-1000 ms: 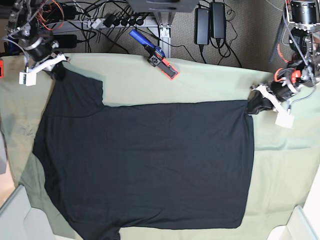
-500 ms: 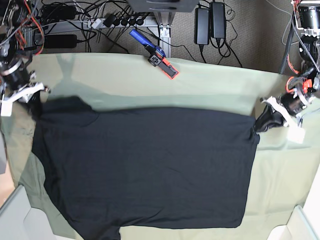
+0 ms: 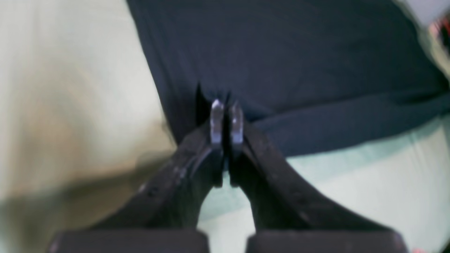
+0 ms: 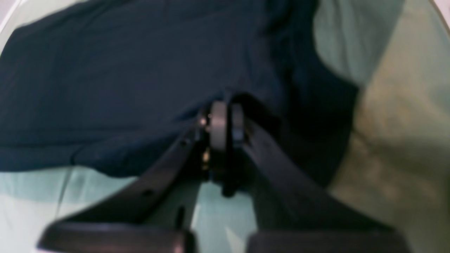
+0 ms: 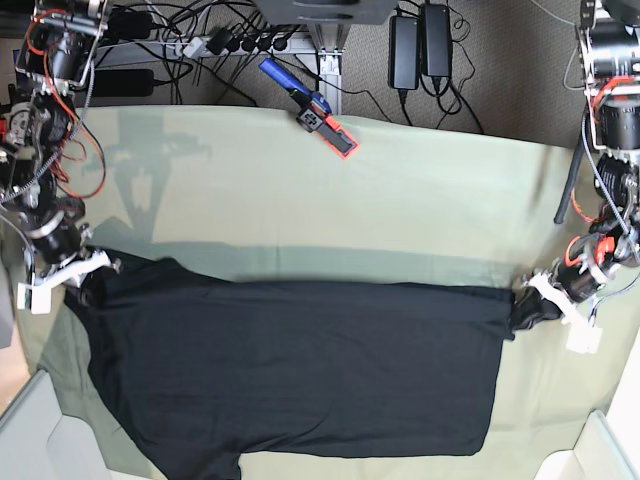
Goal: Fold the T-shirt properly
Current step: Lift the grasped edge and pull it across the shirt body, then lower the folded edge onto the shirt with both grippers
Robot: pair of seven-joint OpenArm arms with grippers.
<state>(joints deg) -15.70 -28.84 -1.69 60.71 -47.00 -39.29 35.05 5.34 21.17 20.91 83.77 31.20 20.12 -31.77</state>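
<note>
Our left gripper [image 3: 226,121] is clamped on a pinch of the shirt [image 5: 300,370], its two metal tips nearly together with black fabric bunched between them. In the base view it grips the shirt's far corner on that view's right, at the hem end. Our right gripper [image 4: 223,123] is likewise closed on cloth, at the shoulder end on the base view's left, beside the sleeve.

We hold the two ends of one long edge so that the fabric between them stays taut and straight. That edge runs as a clean line across the table, and we judge it is being carried over the body to make a lengthwise fold. The rest of the shirt lies flat on the green cloth [image 5: 300,200], toward the near side.

Both wrist views are blurred, so we cannot tell how many layers each gripper pinches, but the held edge is lifted off the layer under it. The near sleeve runs out of the base view at the bottom. A blue and red tool [image 5: 310,108] lies well apart, at the far edge.
</note>
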